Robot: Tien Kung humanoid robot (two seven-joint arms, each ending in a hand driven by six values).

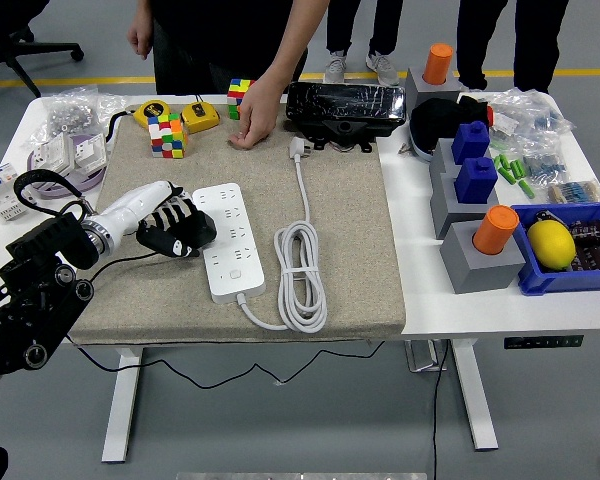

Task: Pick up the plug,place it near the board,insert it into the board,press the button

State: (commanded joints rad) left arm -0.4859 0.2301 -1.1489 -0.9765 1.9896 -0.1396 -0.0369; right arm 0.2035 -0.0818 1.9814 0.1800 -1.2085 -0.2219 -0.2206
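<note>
One left hand [170,228] (fingers curled) touches the board [230,241], plug [299,150] in hand.

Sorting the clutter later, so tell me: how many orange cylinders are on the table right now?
2. One orange cylinder stands at the far right of the table, behind the blue blocks; the other sits in a grey block near the front right, beside the blue bin. More could be hidden among the clutter.

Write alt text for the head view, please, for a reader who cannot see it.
The robot's left hand rests on a grey mat beside a white power strip, whose plug lies unplugged at the far end of its coiled cord. A person's hand rests on the mat near the plug.
</note>
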